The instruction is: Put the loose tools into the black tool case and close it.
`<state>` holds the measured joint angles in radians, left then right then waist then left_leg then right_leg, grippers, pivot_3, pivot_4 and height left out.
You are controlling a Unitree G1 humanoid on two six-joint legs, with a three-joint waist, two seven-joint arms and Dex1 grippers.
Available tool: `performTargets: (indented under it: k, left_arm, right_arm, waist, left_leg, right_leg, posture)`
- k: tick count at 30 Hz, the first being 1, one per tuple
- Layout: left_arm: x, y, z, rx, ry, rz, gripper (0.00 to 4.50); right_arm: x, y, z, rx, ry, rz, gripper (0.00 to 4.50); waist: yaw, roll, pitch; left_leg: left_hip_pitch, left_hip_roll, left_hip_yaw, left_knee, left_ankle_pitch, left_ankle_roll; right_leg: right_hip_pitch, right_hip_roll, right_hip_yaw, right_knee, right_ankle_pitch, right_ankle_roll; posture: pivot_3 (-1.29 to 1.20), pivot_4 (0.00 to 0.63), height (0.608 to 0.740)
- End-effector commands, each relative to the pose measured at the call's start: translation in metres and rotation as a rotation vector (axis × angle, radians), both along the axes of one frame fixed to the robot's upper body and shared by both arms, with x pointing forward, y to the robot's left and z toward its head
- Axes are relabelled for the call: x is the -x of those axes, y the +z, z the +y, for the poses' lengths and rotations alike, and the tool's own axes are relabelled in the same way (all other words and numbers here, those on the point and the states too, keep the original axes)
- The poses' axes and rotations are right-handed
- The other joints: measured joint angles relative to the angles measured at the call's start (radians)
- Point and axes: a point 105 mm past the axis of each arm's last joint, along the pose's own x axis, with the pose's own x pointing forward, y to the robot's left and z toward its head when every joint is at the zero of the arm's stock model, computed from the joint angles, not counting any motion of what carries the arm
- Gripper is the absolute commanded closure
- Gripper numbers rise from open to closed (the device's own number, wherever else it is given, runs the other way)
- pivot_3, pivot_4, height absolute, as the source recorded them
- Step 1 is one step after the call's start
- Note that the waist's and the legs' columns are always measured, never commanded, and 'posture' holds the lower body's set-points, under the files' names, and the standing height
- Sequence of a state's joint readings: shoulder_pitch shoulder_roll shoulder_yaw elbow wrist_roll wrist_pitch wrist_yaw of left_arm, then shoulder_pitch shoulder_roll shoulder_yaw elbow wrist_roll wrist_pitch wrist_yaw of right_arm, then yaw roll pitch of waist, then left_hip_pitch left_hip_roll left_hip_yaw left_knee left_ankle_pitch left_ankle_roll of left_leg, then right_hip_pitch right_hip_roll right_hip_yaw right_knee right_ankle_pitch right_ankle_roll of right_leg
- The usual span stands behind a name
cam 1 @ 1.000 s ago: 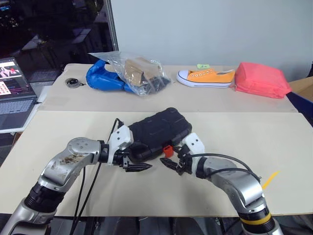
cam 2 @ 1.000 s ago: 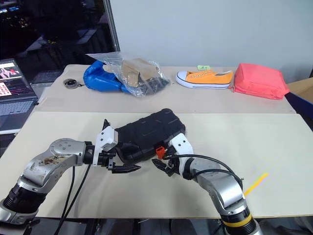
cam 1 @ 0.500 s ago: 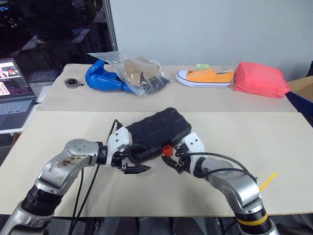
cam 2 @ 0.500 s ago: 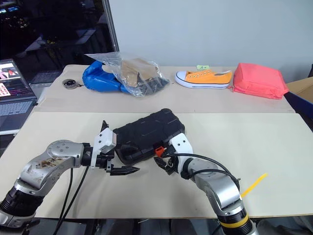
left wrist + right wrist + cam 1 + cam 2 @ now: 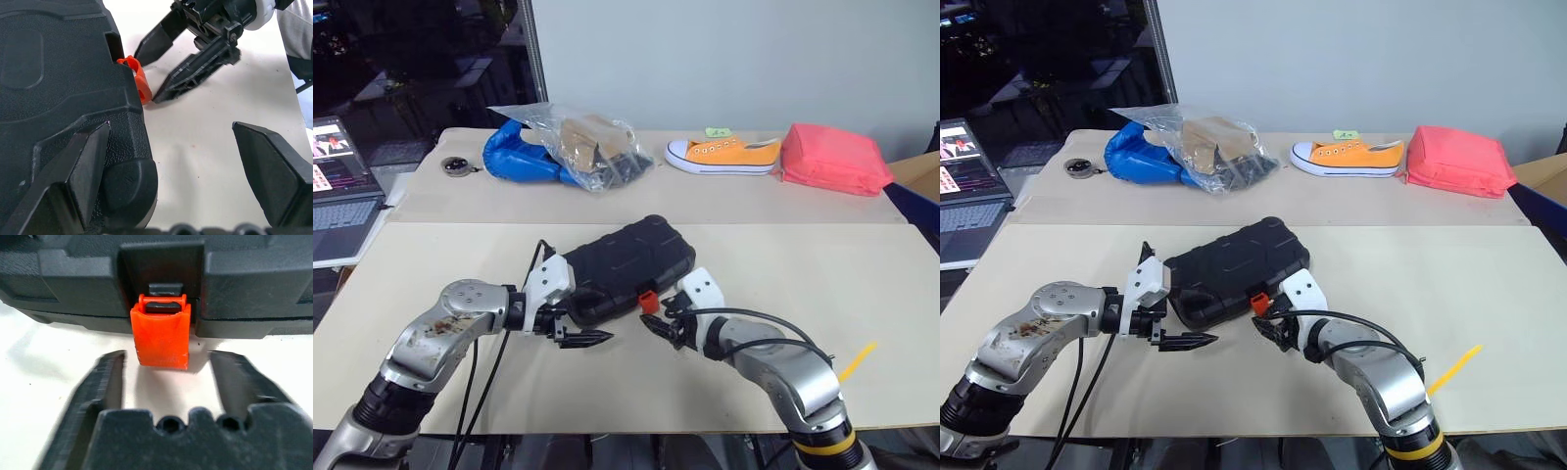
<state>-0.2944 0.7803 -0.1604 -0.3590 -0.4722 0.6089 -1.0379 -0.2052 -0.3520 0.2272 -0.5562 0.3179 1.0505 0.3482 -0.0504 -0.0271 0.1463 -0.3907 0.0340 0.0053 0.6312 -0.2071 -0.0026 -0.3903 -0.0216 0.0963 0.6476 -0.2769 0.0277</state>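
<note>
Our right gripper [image 5: 1268,331] sits straight in front of the case's [image 5: 625,262] orange latch [image 5: 162,337], fingers apart astride it, apparently untouching; left gripper [image 5: 579,336], spread wide, flanks the case's corner.

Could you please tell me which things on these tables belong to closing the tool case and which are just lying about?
Job: black moulded-plastic tool case, its orange latch tab, left gripper, right gripper.

Lying about: orange canvas sneaker, pink pouch, blue boxing glove, clear plastic bag, laptop.
</note>
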Motion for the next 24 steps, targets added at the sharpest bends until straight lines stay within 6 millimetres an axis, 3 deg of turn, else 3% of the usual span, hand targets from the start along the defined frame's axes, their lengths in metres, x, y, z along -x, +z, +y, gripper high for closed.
performTargets:
  k: [1, 3, 24]
  left_arm:
    - [0.002, -0.016, 0.008, -0.051, 0.036, 0.06, 0.2]
    - [0.002, -0.016, 0.008, -0.049, 0.036, 0.061, 0.2]
    - [0.002, -0.014, 0.006, -0.048, 0.036, 0.067, 0.2]
  right_arm:
    - [-0.002, 0.011, 0.005, -0.016, 0.021, -0.041, 3.03]
    - [-0.002, 0.012, 0.006, -0.017, 0.021, -0.043, 3.35]
    - [-0.007, 0.039, 0.016, -0.159, 0.092, -0.21, 3.35]
  waist:
    - [0.0, 0.0, 0.0]
    - [0.0, 0.0, 0.0]
    - [-0.01, 0.0, 0.0]
  left_leg:
    - [0.0, 0.0, 0.0, 0.0, 0.0, 0.0]
    - [0.0, 0.0, 0.0, 0.0, 0.0, 0.0]
    - [0.0, 0.0, 0.0, 0.0, 0.0, 0.0]
  right_leg:
    - [0.0, 0.0, 0.0, 0.0, 0.0, 0.0]
    - [0.0, 0.0, 0.0, 0.0, 0.0, 0.0]
    - [-0.001, 0.0, 0.0, 0.0, 0.0, 0.0]
  posture:
    - [0.0, 0.15, 0.74]
    - [0.0, 0.15, 0.74]
    - [0.0, 0.15, 0.74]
